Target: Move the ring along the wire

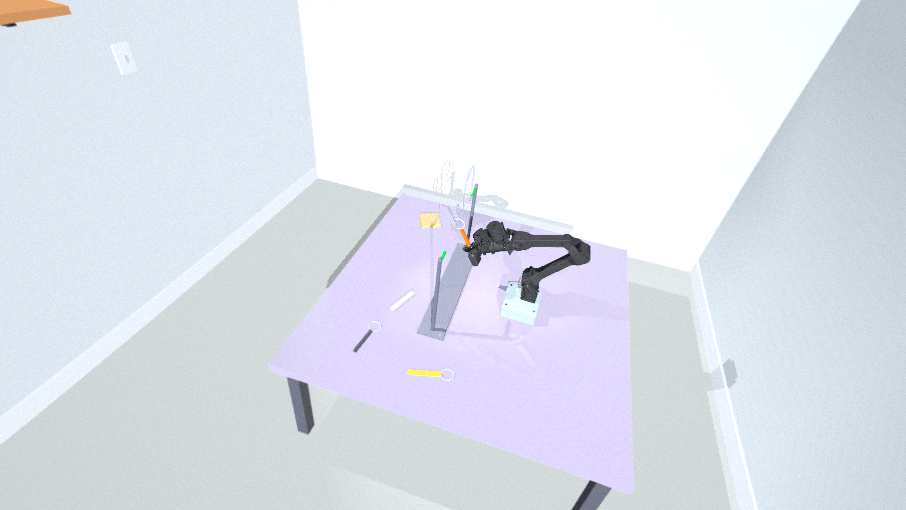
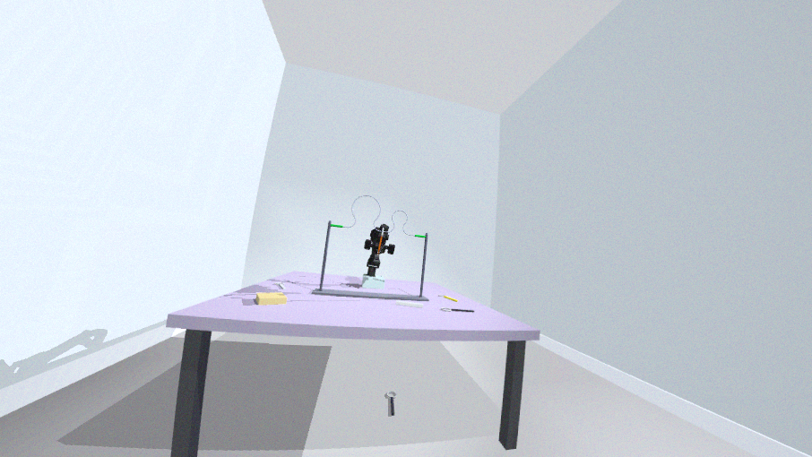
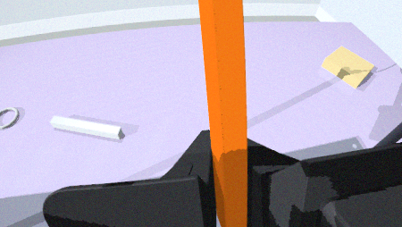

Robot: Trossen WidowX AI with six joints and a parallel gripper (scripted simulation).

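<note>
Orange handle (image 1: 465,238) (image 2: 380,244) (image 3: 229,89) is pinched in the end effector (image 1: 469,248) (image 2: 380,247) (image 3: 213,138), fingers nearly closed on it, its ring (image 1: 461,229) up by the wire's middle dip, between the posts. Handle's close to upright in the exterior view. Arm (image 1: 557,243) (image 2: 373,262) is folded at the elbow, reaching from its base toward the desk's (image 1: 538,418) (image 2: 352,331) (image 3: 134,67) wall-side edge, yellow block (image 1: 429,220) (image 2: 271,298) (image 3: 347,67) near that edge's corner.
</note>
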